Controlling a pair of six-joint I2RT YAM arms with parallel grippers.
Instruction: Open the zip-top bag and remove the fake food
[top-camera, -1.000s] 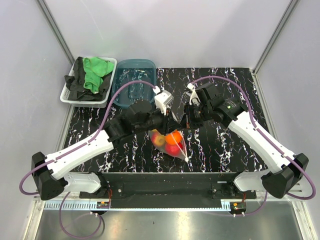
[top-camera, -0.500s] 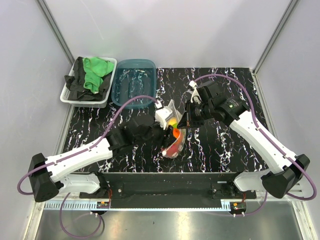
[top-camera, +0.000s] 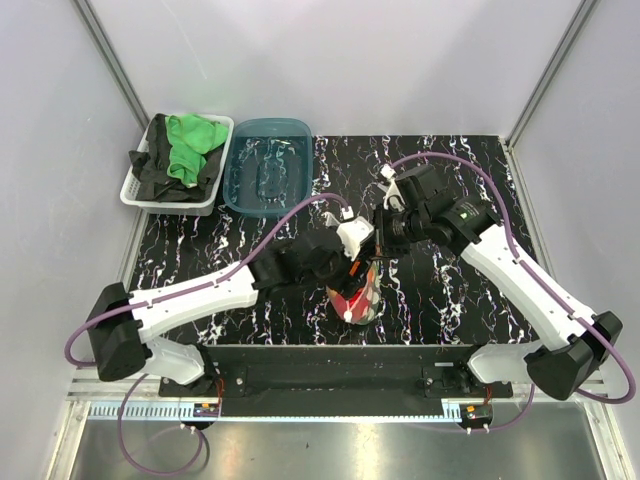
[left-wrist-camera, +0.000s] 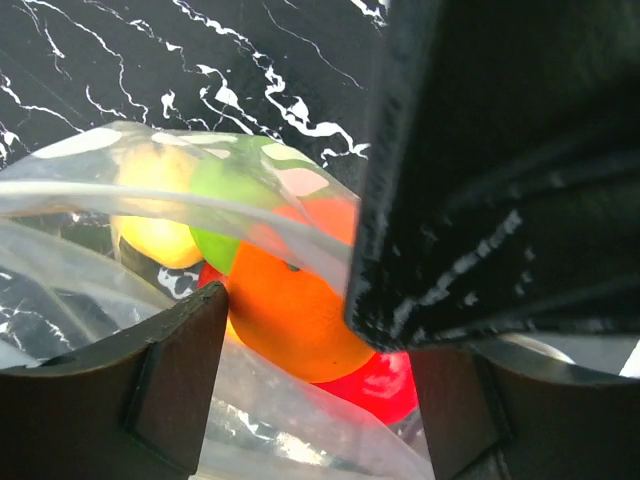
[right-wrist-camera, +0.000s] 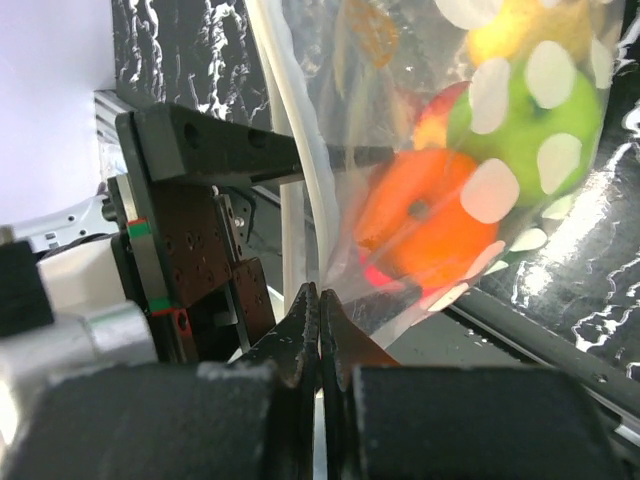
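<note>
The zip-top bag (top-camera: 357, 300) hangs, clear with white dots, from my right gripper (top-camera: 378, 243). In the right wrist view that gripper (right-wrist-camera: 320, 312) is shut on the bag's (right-wrist-camera: 490, 190) top edge. The fake food sits inside: an orange fruit (left-wrist-camera: 290, 310), a red one (left-wrist-camera: 395, 385), a lime green one (left-wrist-camera: 225, 195) and a yellow one (left-wrist-camera: 155, 215). My left gripper (top-camera: 356, 268) reaches down at the bag's mouth. Its jaws (left-wrist-camera: 315, 390) stand wide open on either side of the orange fruit, with plastic film (left-wrist-camera: 100, 250) around them. A black part of the other arm (left-wrist-camera: 500, 170) blocks the upper right of the left wrist view.
A teal tub (top-camera: 268, 178) stands at the back left of the black marbled table (top-camera: 450, 290). Beside it is a white basket (top-camera: 137, 195) holding green and black cloths (top-camera: 190, 140). Grey walls close in both sides.
My left gripper has opened and moved down to the bag's mouth. The bag has swung from spread out to hanging under the right gripper, which stayed shut.
</note>
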